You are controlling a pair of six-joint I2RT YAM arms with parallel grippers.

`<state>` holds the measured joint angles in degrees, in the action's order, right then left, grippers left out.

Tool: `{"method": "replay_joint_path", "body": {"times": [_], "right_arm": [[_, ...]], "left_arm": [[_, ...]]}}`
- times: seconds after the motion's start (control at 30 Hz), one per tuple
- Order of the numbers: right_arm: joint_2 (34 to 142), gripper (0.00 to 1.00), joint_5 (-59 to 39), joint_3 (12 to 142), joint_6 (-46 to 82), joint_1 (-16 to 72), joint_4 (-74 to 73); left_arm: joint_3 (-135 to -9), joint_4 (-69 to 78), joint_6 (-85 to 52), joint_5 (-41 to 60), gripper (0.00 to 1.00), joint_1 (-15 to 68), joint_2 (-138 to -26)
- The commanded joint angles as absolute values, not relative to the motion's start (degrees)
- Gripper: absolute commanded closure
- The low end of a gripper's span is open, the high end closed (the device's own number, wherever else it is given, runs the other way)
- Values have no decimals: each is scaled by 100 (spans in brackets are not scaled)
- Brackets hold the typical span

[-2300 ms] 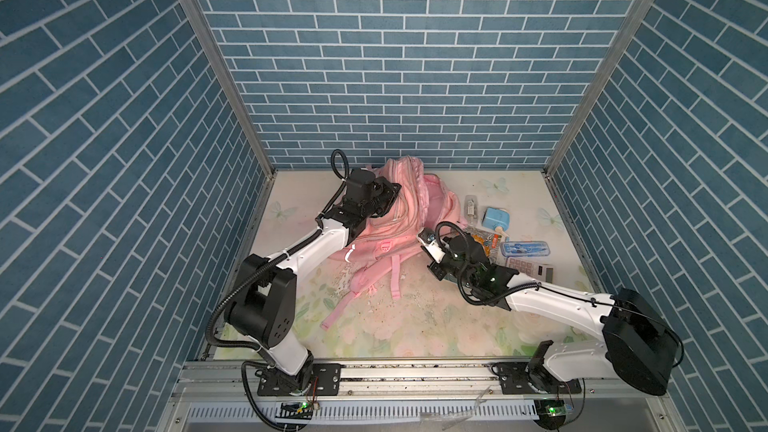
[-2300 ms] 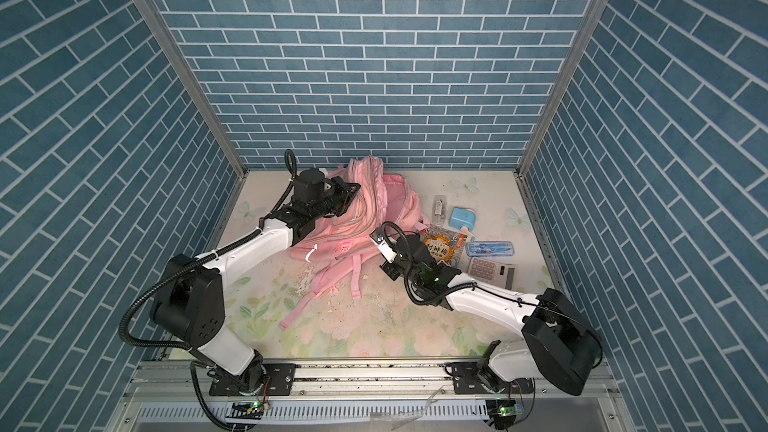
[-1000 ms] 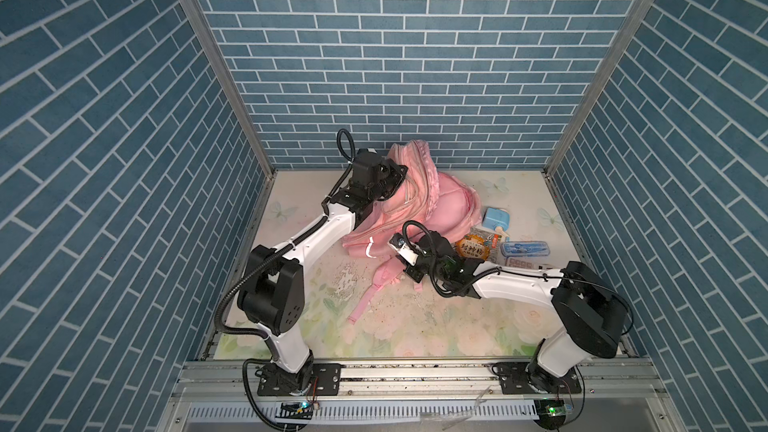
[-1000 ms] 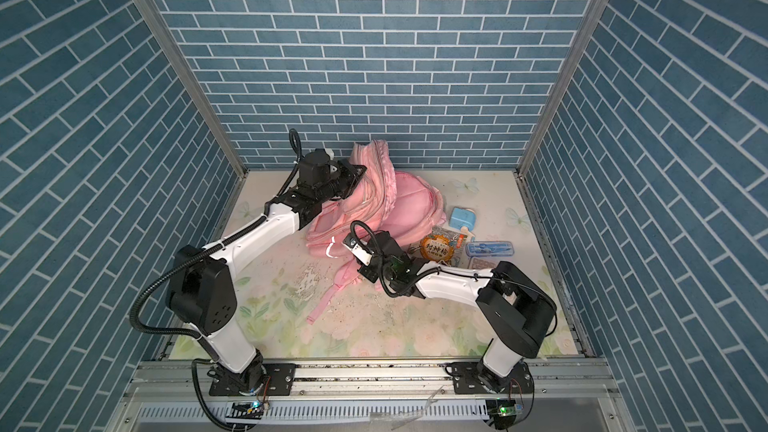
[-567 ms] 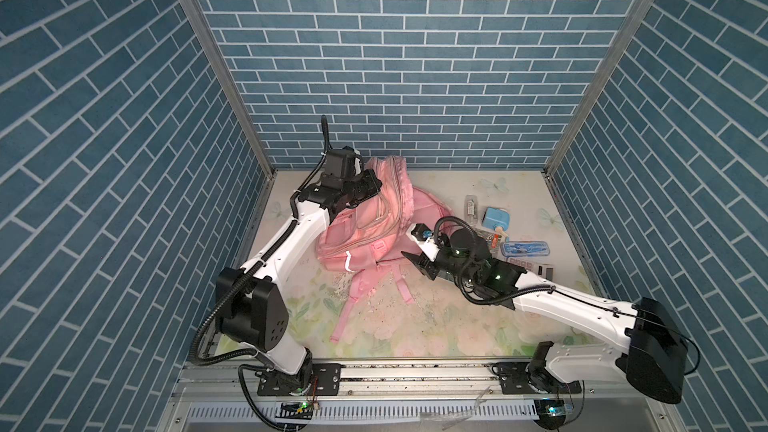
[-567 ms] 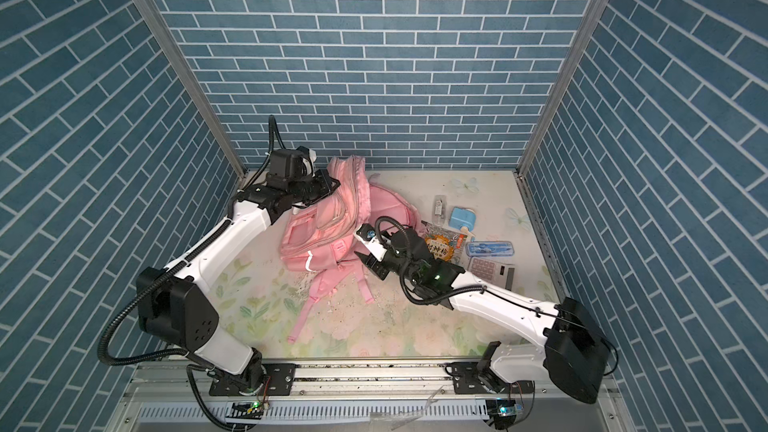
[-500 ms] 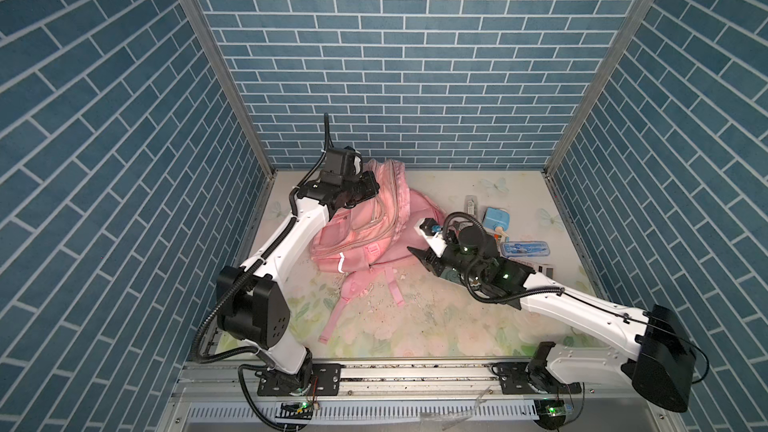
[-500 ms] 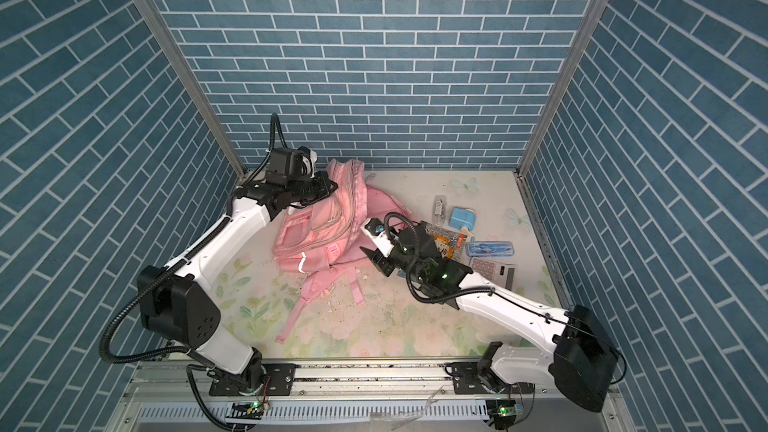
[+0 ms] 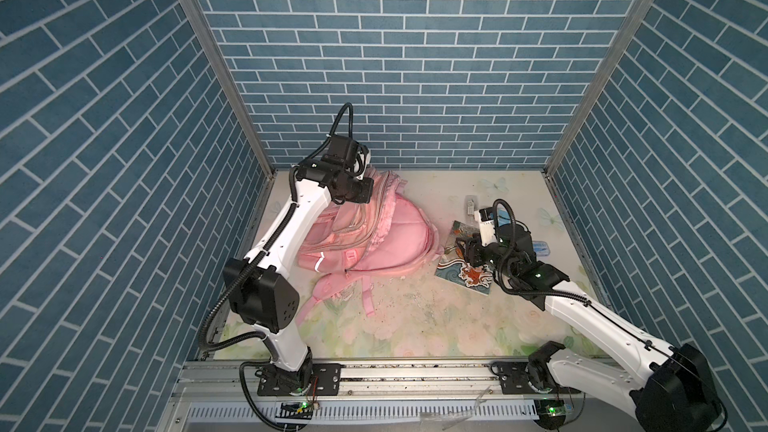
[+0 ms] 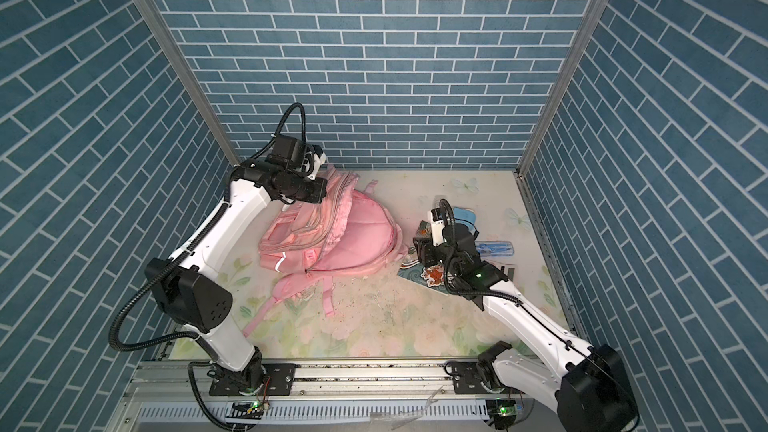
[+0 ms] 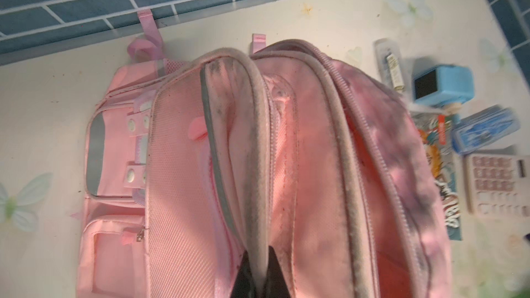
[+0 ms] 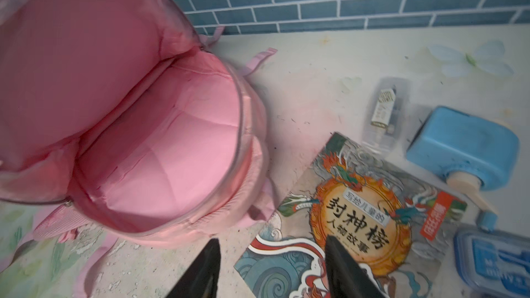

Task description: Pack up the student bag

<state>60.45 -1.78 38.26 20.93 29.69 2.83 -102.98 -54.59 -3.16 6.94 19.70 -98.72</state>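
One student bag [image 9: 399, 238] lies on the floral table mat [image 9: 415, 326], left of the middle and toward the back wall, between the two arms. It is soft pink fabric, rounded and slumped, with grey piped rims along its zips. One side is raised and the other rests on the mat. In the right wrist view its main compartment [image 12: 143, 139] gapes wide, showing smooth pink lining. In the left wrist view two grey reflective strips and a clear window pocket show on its front, beside mesh-textured pink panels. Two pink shoulder straps trail from it toward the front of the table in both top views.

The left gripper [image 11: 259, 275] has its two dark fingers pinched tight on one grey piped rim of the bag, holding that edge up. The right gripper [image 12: 272, 239] hangs just right of the bag with its two fingers spread apart and nothing between them. One finger is over bare mat, the other over the book.

Five things lie to the right of the bag:
- One flat, glossy book [image 12: 358, 210], its cover showing dragons and an orange disc, near the bag's base.
- One small clear packet [image 12: 384, 110] with a labelled tube inside.
- One blocky blue plastic box [image 12: 464, 150] with a beige handle.
- One oblong blue case [image 12: 493, 256] with a see-through lid.
- One pale calculator [image 11: 499, 184] with rows of square keys
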Motion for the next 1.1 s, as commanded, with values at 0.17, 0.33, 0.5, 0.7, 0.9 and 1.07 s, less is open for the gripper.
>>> {"method": "replay_joint_path", "body": {"times": [0.17, 0.33, 0.5, 0.7, 0.9, 1.07], "right_arm": [[6401, 40, -589, 3649, 3272, 2264, 840], [6342, 39, -769, 3296, 3572, 2005, 768], [6370, 38, -1064, 2948, 3700, 1806, 626], [6558, 40, -1197, 2730, 3766, 1611, 446], [6846, 48, -1438, 2581, 3846, 1282, 155], [7056, 53, -1564, 2536, 3841, 1168, 48]], "left_arm": [[-9338, -5300, 364, -526, 100, 2209, -9499], [-8818, -4798, -170, -68, 100, 2252, -9236], [-8304, -4060, -1062, 477, 49, 2451, -8596], [-7690, -2683, -2027, 912, 41, 3320, -8344], [-7031, -923, -2946, 1311, 41, 3946, -9130], [-7122, -466, -3099, 1496, 41, 4158, -10036]]}}
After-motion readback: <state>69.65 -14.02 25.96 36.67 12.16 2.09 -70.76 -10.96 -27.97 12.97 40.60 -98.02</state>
